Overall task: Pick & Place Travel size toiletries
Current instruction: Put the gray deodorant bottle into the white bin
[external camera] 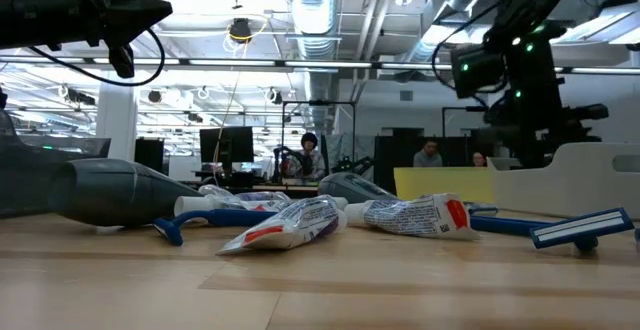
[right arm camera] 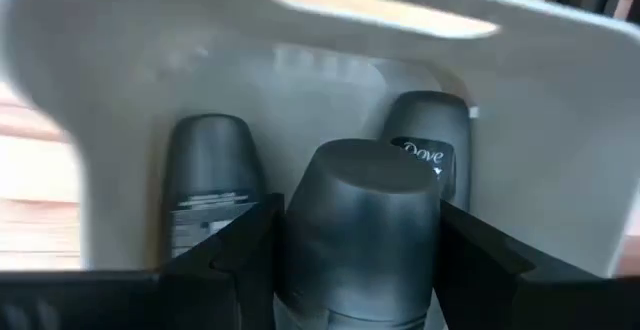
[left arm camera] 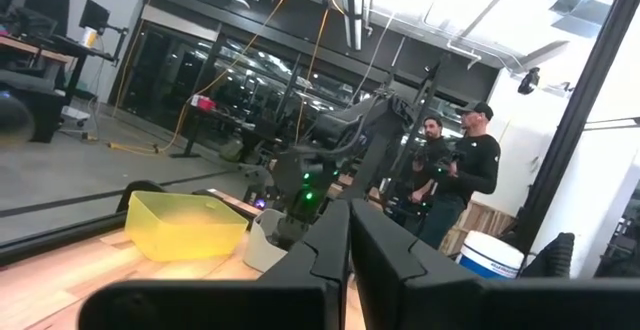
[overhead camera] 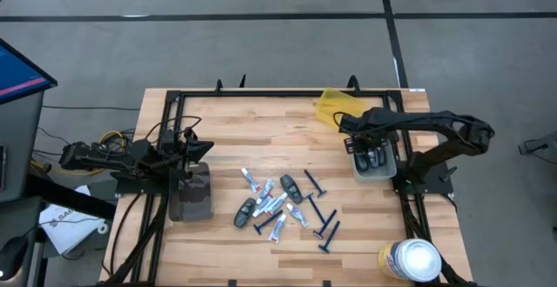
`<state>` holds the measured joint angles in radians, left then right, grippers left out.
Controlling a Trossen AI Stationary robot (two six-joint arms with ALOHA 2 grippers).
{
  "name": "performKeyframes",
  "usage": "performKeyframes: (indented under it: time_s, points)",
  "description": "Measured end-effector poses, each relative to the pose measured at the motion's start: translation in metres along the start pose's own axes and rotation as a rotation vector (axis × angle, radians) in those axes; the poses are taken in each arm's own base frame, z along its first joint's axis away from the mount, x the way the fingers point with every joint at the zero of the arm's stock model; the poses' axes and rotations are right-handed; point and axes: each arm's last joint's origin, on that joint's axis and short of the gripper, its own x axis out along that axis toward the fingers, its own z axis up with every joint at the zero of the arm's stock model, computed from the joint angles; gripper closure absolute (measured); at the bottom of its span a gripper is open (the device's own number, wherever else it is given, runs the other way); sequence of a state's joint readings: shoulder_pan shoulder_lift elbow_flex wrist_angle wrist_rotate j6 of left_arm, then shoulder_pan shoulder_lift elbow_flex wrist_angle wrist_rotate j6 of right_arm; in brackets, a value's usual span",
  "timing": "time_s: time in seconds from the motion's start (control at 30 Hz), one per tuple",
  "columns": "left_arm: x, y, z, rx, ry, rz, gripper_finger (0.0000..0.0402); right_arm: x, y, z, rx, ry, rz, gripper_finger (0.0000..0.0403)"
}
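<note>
The travel size toiletries [overhead camera: 278, 204] lie loose mid-table: white-and-blue tubes [external camera: 300, 220], dark grey pods [external camera: 120, 190] and blue razors [external camera: 580, 230]. My right gripper [overhead camera: 361, 152] hangs over the white bin [overhead camera: 376, 170] at the right, pointing steeply down, opening around a dark grey pod [right arm camera: 355, 220]. Two more pods [right arm camera: 210, 170] [right arm camera: 430, 130] lie inside the bin. My left gripper [overhead camera: 204, 148] waits shut at the table's left, holding nothing. My right gripper has the pod's two sides [right arm camera: 290, 240] between its two fingers [right arm camera: 250, 260], coming from above and pointing steeply down. The pod is down in the bin, between the two pods there. I cannot tell whether it touches them or the bin's floor.
A yellow bin [overhead camera: 335, 106] stands just beyond the white bin. A large white-lidded canister [overhead camera: 411, 259] stands at the near right corner. A dark grey see-through bin sits by my left arm. A black frame [overhead camera: 261, 94] rims the table. People stand in the room beyond.
</note>
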<state>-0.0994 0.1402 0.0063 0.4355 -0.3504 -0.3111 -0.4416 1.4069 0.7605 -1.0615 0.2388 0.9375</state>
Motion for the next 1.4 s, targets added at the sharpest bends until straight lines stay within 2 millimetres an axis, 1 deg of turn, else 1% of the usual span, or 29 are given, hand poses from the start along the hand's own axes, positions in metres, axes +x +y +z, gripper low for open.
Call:
performKeyframes:
  time_s: [0.13,0.23,0.47,0.6,0.7,0.77,0.9,1.03,1.17,1.23,1.4]
  points:
    - [0.0,0.0,0.0,0.0,0.0,0.0,0.0394,0.005,0.003,0.001,-0.034,0.001,-0.036,0.0184]
    - [0.0,0.0,0.0,0.0,0.0,-0.001,0.0394,0.006,0.004,0.002,-0.037,0.0,-0.039,0.0168]
    - [0.0,0.0,0.0,-0.001,-0.001,-0.002,0.0394,0.0,0.003,0.003,-0.044,-0.013,-0.025,0.016]
    - [0.0,0.0,0.0,-0.002,-0.002,-0.003,0.0394,-0.014,0.003,0.009,-0.051,-0.049,0.02,0.0159]
    - [0.0,0.0,0.0,-0.008,-0.002,-0.005,0.0394,-0.029,0.002,0.017,-0.037,-0.102,0.057,0.0159]
    - [0.0,0.0,0.001,-0.01,-0.006,-0.008,0.0394,-0.042,0.001,0.021,-0.019,-0.134,0.091,0.0159]
    - [0.0,0.0,0.001,-0.01,-0.007,-0.008,0.0394,-0.076,0.005,0.028,-0.006,-0.22,0.198,0.0158]
    - [0.0,0.0,0.001,-0.012,-0.01,-0.009,0.0394,-0.113,0.022,0.028,-0.09,-0.299,0.312,0.0158]
    - [0.0,0.0,0.001,-0.013,-0.014,-0.006,0.0394,-0.139,0.053,0.022,-0.201,-0.333,0.378,0.0158]
    - [0.0,0.0,0.001,-0.013,-0.015,-0.004,0.0394,-0.15,0.072,0.018,-0.266,-0.349,0.398,0.0158]
    - [0.0,0.0,0.001,-0.013,-0.016,-0.004,0.0394,-0.166,0.122,0.006,-0.452,-0.374,0.411,0.0158]
